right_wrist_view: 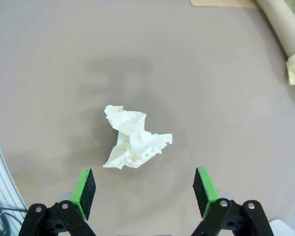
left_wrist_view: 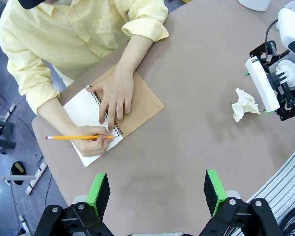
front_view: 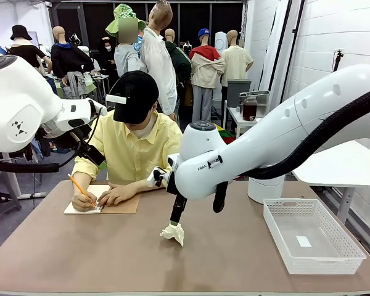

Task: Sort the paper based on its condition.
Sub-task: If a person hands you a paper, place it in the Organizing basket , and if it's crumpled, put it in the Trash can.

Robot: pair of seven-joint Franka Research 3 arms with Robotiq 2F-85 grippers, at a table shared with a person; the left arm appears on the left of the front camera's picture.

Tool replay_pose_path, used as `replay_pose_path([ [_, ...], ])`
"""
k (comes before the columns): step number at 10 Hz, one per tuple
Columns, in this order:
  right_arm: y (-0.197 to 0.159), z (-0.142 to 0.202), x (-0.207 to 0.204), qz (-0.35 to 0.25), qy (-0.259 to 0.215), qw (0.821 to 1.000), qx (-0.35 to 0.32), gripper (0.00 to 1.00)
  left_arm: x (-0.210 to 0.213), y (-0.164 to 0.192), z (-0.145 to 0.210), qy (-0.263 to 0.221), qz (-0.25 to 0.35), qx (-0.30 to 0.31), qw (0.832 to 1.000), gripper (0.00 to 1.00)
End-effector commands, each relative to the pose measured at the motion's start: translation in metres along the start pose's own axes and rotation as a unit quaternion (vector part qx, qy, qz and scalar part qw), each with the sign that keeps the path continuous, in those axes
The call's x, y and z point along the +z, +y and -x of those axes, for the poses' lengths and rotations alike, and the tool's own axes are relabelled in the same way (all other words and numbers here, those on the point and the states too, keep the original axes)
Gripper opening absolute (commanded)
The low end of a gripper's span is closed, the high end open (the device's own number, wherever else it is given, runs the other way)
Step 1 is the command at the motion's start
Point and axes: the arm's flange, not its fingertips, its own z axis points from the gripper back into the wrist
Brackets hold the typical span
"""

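Left of the white basket point(front_view: 327, 265), the crumpled paper point(right_wrist_view: 132, 142) lies loose on the surface point(front_view: 80, 259), right claw point(right_wrist_view: 143, 172) hanging over it, jaws apart. Left claw point(left_wrist_view: 156, 184) gapes too. No sorting done yet: the basket holds only what seems a tag point(front_view: 303, 241).

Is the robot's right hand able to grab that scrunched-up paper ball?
Probably yes. The right gripper hangs just above the crumpled paper with its jaws open wider than the ball, and nothing lies between them on the table.
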Motion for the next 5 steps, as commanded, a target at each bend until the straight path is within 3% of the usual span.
replay_pose_path([
  [1,0.001,-0.0091,-0.0036,0.0,0.008,1.0,-0.001,1.0,0.0005,0.0012,0.0002,-0.001,-0.001,0.0,1.0,1.0],
  [5,0.0,0.0,0.0,0.0,0.0,1.0,0.0,1.0,0.0005,0.0012,0.0002,-0.001,-0.001,0.0,1.0,1.0],
])
